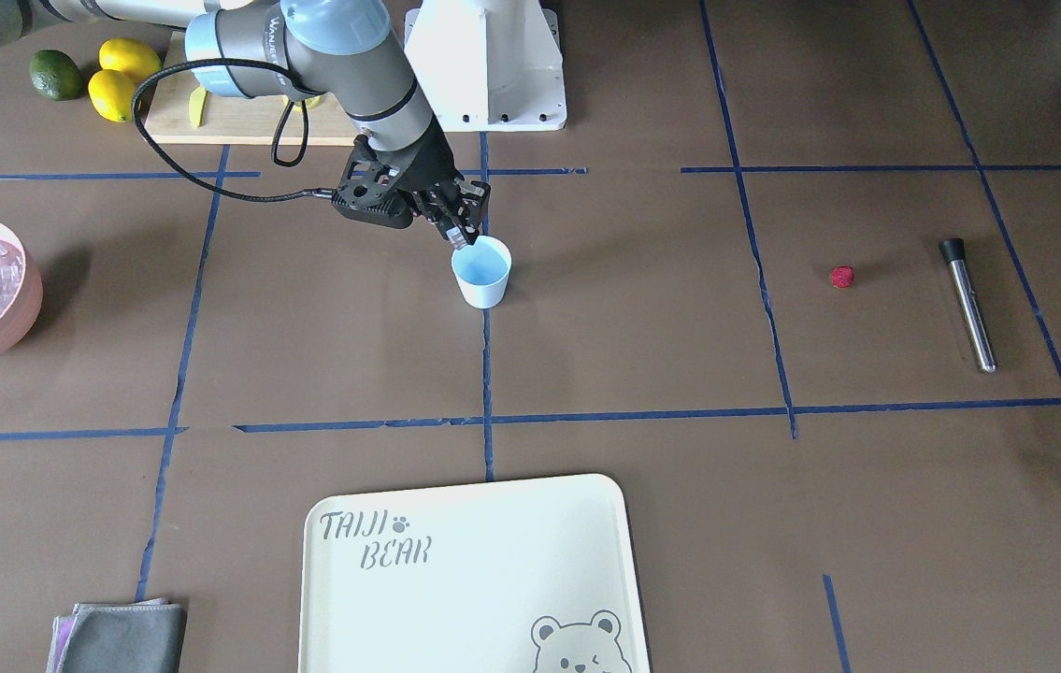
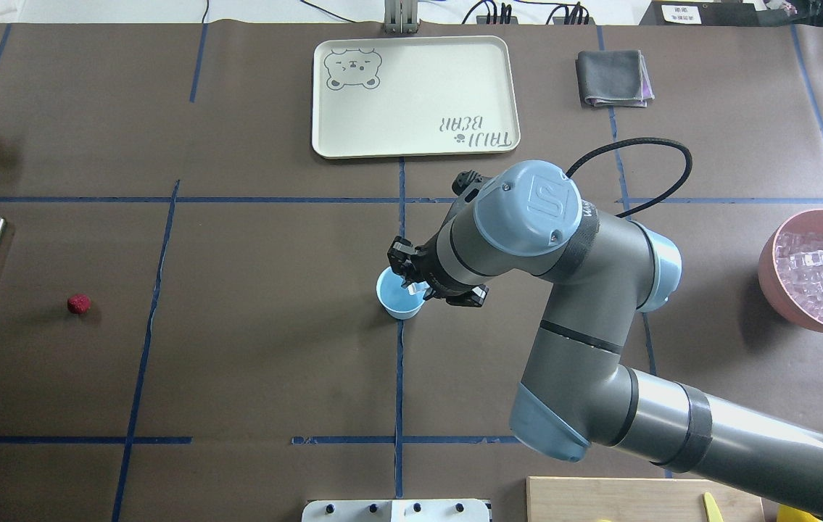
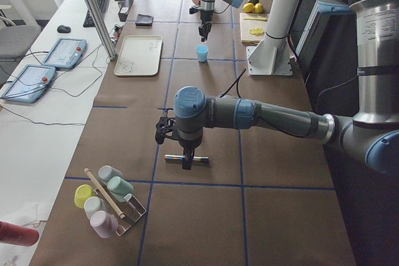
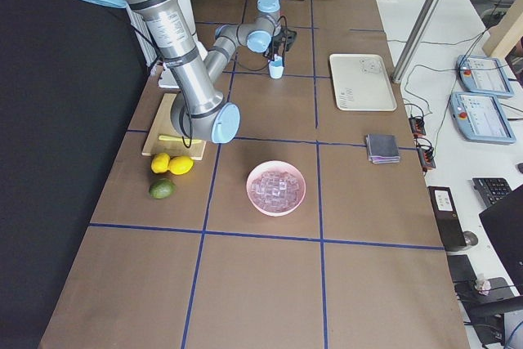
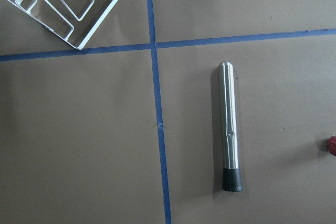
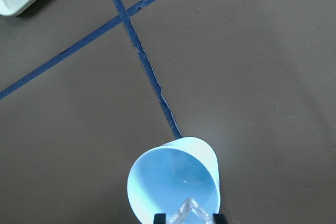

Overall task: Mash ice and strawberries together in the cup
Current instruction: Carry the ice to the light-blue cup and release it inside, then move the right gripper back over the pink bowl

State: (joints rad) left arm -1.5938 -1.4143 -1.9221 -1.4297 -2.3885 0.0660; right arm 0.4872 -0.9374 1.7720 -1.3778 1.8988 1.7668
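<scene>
The light-blue cup (image 1: 481, 273) stands at mid-table, also in the overhead view (image 2: 400, 293) and the right wrist view (image 6: 173, 182); its inside looks empty. My right gripper (image 1: 457, 234) is shut on a clear ice cube (image 6: 190, 211) just above the cup's rim. More ice (image 2: 821, 279) fills the pink bowl (image 2: 766, 254). The red strawberry (image 1: 841, 276) lies on the table far from the cup, next to a steel muddler (image 1: 967, 304). My left gripper (image 3: 186, 157) hovers over the muddler (image 5: 229, 129); it is open.
A cream tray (image 2: 411, 94) and a folded grey cloth (image 2: 613, 76) lie on the far side. Lemons (image 1: 123, 79), a green fruit (image 1: 55, 75) and a cutting board (image 1: 240, 121) sit near the base. A wire rack with cups (image 3: 106, 200) stands at the left end.
</scene>
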